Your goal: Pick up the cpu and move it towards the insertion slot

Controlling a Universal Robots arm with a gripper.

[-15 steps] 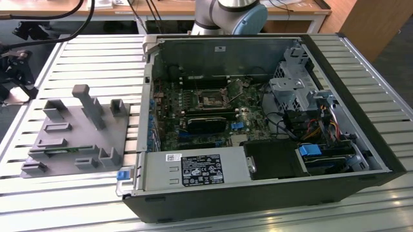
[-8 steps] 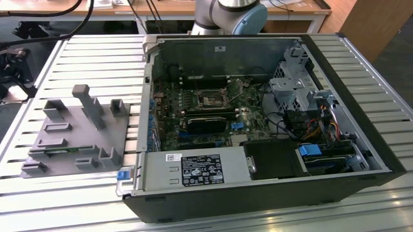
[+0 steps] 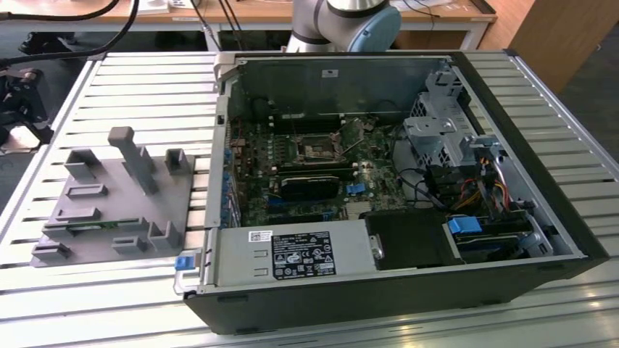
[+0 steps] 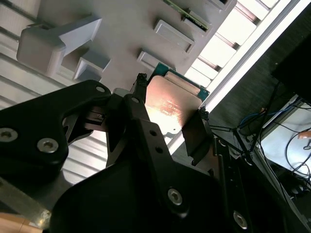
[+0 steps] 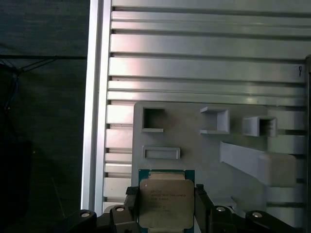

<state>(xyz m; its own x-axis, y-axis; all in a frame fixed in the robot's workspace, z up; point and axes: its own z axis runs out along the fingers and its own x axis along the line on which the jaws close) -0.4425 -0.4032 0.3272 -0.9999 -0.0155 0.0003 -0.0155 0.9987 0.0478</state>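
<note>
One step in hand: you are past the pick-up. The gripper [image 4: 171,99] has its two black fingers [image 5: 132,206] pressed on two opposite sides of the cpu [image 5: 166,201], pinching it.
Where the cpu is: up in the air, off the grey tray's left side in the exterior view.
Where the slot is: the insertion slot [image 3: 317,150] is well apart from the grey tray, to the exterior view's right of it, down inside the open computer case [image 3: 387,304].
What the move calls for: I think the lift up off the grey tray is done. Now you need a flat, steady carry across the tray and over the case wall. Keep the pinch firm so the cpu does not tip.
Cpu look: small, flat and square, with a smooth shiny metal top and a thin green rim.
Tray look: dull grey plastic, with box-shaped pockets and tall posts.
Slot look: a square shiny metal frame with a dark middle.
Table look: long silver metal slats [image 3: 145,72] under the grey tray.
</note>
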